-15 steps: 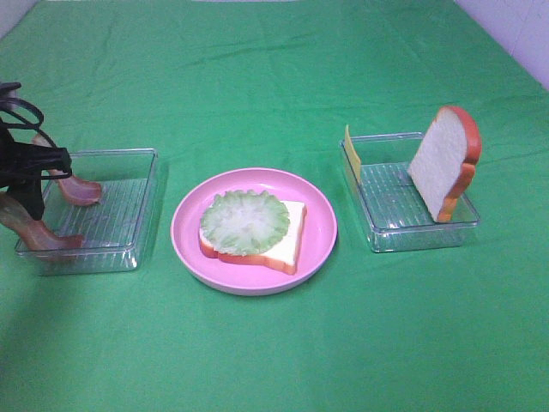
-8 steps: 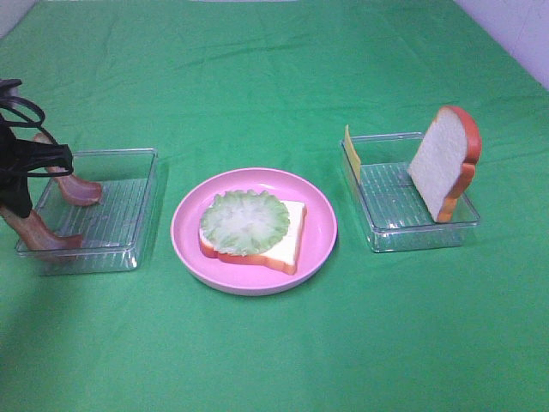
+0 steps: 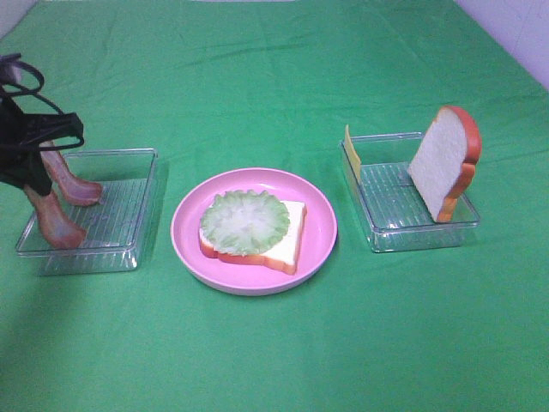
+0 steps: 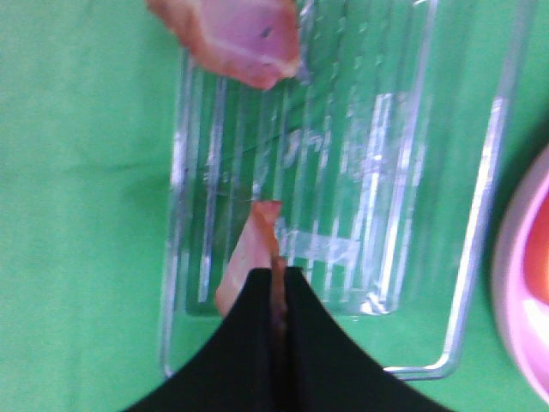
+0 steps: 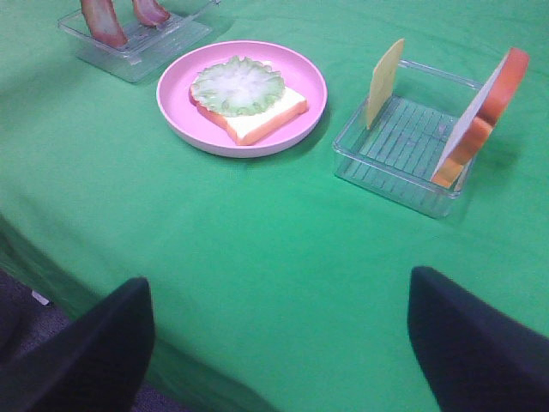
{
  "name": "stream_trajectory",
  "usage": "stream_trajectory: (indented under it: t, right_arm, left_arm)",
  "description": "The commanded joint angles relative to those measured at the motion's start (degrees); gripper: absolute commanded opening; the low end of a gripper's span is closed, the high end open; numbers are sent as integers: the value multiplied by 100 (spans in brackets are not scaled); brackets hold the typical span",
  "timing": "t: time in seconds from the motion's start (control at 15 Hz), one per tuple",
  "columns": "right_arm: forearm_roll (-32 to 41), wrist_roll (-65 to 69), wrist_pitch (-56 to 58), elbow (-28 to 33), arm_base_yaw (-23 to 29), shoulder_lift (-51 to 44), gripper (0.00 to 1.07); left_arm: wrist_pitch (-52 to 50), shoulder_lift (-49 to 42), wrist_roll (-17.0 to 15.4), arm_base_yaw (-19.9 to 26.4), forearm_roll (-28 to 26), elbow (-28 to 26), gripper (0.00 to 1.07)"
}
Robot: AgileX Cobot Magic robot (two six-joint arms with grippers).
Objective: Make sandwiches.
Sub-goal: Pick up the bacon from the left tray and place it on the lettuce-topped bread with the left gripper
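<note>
Cut off at the frame edge, the left gripper [image 4: 279, 281] pinches the upper end of a reddish-brown bacon strip [image 3: 53, 221], hiding it, inside the clear ribbed plastic tray [image 3: 129, 251]. The right gripper [image 5: 279, 287] stands spread, empty. Wrinkled green cloth [image 3: 274, 352] covers the table [image 3: 274, 51]; a pale wall [image 3: 519, 34] shows beyond.

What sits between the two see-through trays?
The pink plate, holding a bread slice topped with lettuce. The high camera shows it plainly.
</note>
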Motion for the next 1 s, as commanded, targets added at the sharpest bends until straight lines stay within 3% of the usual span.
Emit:
stream_trajectory:
  t: [0.07,0.13,0.2,0.27,0.47,0.67,0.73,0.8,1.0]
  right_arm:
    - [-34,-29,-69,34,-11,-74,77]
    - [-34,-29,-69,34,-11,-74,77]
    - [-34,-29,-69,34,-11,-74,77]
    - [-34,-29,-69,34,-11,-74,77]
    - [-34,-29,-69,34,-11,-74,77]
    - [-34,-29,-69,34,-11,-74,76]
    - [-34,-29,-69,34,-11,-74,76]
    - [-34,-29,-69,34,-11,-74,76]
    - [-34,-29,-69,34,-11,-74,76]
  left_arm:
    - [-69,-241,521,-6,-940,-206,0]
    - [-80,-258,888,-6,-1530,-252,0]
    - [-80,-258,888,-6,-1530,-252,0]
    - [-109,-241,1444,-6,-2378,-258,0]
    - [-69,-29,2956,-166,-4263,-258,0]
    - [-63,344,3988,-699,-5477,-258,0]
    - [-63,413,4079,-773,-5661,-258,0]
    - [-29,854,4756,-1163,-6612,-258,0]
    - [132,1346,5351,-1421,-7483,-269,0]
